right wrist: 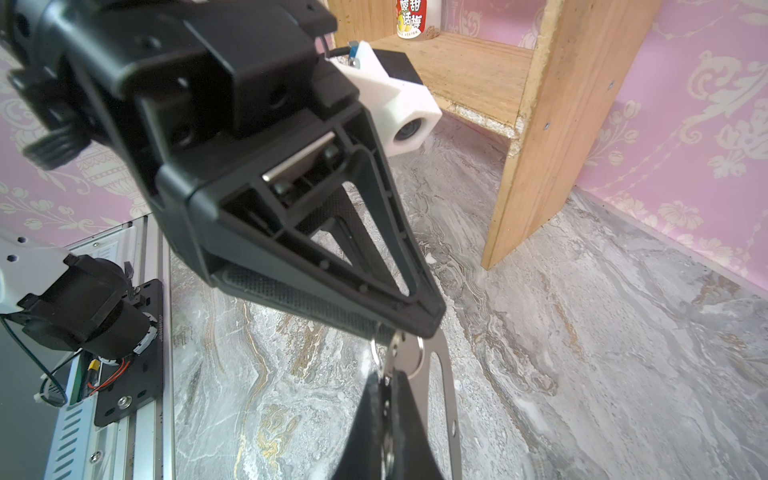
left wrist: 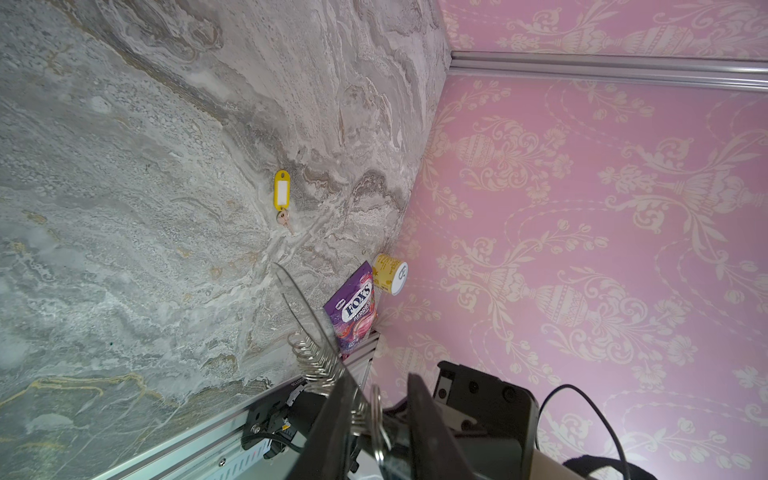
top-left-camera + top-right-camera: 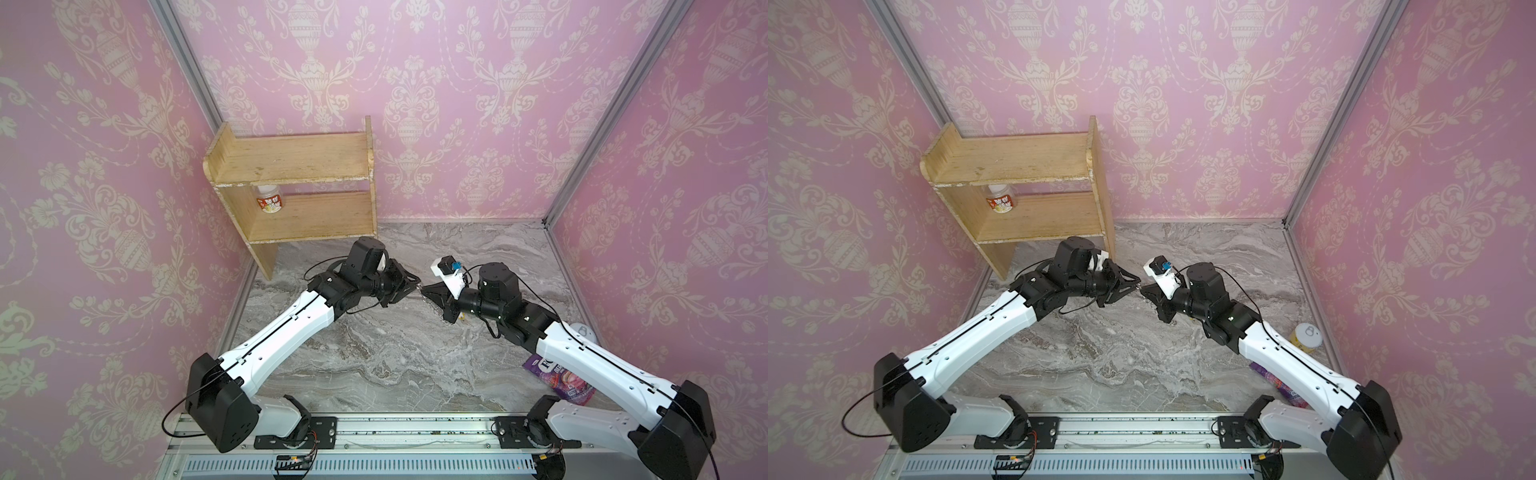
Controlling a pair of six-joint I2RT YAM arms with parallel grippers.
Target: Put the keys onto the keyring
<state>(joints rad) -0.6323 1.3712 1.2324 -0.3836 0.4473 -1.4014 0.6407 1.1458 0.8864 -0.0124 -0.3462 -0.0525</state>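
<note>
The keys (image 2: 281,195), a small silver key on a yellow tag with a pale window, lie flat on the marble in the left wrist view, apart from both grippers. My right gripper (image 1: 386,386) is shut on the keyring (image 1: 446,374), a flat grey plate held up above the table at mid-scene. In the left wrist view the plate shows edge-on with its row of silver rings (image 2: 311,357). My left gripper (image 2: 376,415) meets it tip to tip (image 3: 415,286), jaws narrowly apart around one ring with a gap on both sides.
A wooden shelf (image 3: 291,166) stands at the back left with a jar (image 3: 269,199) on its lower board. A purple candy pouch (image 2: 357,307) and a yellow can (image 3: 1306,336) lie by the right wall. The arms' rail (image 3: 374,432) runs along the front edge.
</note>
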